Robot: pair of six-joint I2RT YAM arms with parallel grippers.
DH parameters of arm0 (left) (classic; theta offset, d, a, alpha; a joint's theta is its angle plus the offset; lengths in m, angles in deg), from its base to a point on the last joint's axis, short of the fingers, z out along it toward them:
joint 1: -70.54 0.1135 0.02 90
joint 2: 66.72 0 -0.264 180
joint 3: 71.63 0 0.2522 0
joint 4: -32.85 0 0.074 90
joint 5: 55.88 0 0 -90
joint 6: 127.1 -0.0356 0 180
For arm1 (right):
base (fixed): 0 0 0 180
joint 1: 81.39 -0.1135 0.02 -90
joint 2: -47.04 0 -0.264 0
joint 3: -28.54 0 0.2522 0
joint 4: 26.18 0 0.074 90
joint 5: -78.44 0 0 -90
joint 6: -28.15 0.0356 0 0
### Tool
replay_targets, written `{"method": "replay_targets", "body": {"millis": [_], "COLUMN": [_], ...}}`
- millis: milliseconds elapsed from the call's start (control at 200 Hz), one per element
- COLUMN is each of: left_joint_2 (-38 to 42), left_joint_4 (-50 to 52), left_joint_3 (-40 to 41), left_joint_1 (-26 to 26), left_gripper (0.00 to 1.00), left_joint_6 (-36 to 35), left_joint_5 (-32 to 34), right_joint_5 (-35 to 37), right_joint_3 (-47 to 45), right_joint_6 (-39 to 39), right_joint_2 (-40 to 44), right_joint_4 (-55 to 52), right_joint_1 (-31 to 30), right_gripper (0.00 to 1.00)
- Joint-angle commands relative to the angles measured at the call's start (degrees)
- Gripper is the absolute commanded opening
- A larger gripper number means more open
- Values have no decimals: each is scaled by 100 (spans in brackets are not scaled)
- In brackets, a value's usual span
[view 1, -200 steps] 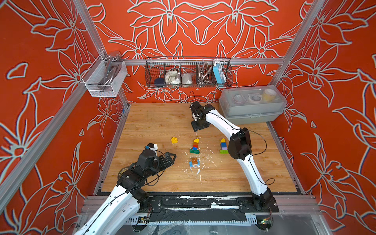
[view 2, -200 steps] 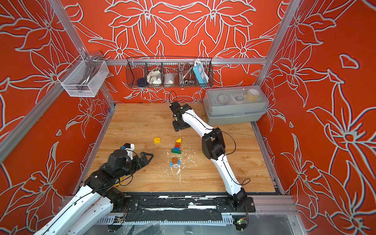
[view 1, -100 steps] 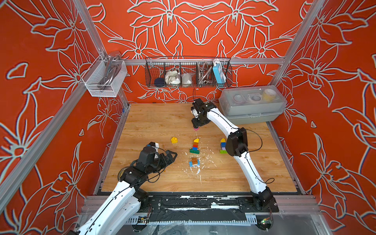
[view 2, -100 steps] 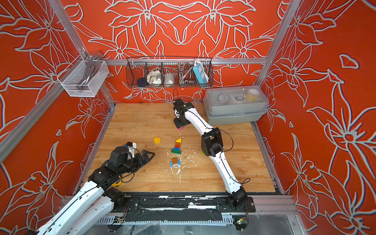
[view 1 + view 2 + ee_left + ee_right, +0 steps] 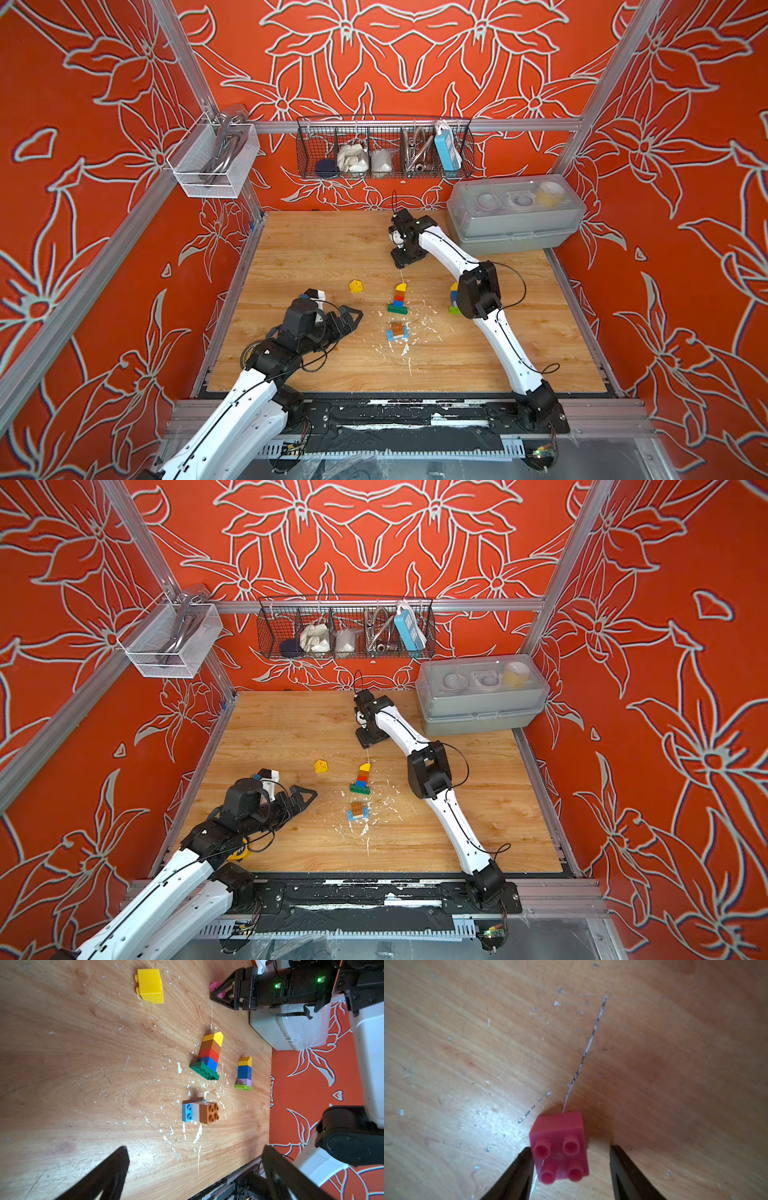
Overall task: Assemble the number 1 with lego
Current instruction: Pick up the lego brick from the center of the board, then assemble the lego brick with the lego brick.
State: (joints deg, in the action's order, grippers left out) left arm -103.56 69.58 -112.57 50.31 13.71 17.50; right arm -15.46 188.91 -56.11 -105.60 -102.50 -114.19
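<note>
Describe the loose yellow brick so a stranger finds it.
On the wooden tabletop, find the upright brick stack on a dark green plate. Left of it lies the yellow plastic brick, alone and on its side, not capping a stack.

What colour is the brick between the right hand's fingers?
Pink; the brick shows best in the right wrist view.

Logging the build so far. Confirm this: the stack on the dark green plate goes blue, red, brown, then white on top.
Wrong top colour. The left wrist view shows the stack on the dark green plate going blue, red, brown, then a yellow piece on top, not white.
</note>
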Motion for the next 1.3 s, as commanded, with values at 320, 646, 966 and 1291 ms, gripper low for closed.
{"method": "replay_targets", "body": {"millis": [320, 646, 966, 1291], "left_joint_2": [-69, -166, 63, 494], "left_joint_4": [-212, -249, -108, 161], "left_joint_3": [87, 64, 92, 191], "left_joint_1": [54, 63, 67, 64], "left_gripper": [100, 100, 100, 100], "left_joint_6": [-88, -115, -97, 33], "left_joint_5": [-113, -131, -74, -18], "right_joint_5": [155, 501, 443, 912], "right_joint_3": [23, -871, -3313, -5838], "right_joint_6": [433, 1645, 2523, 3653], "right_joint_2": [-44, 663, 2786, 5041], "right_joint_4": [332, 304, 511, 928], "right_joint_1": [18, 12, -227, -1377], "right_gripper": [46, 21, 19, 18]}}
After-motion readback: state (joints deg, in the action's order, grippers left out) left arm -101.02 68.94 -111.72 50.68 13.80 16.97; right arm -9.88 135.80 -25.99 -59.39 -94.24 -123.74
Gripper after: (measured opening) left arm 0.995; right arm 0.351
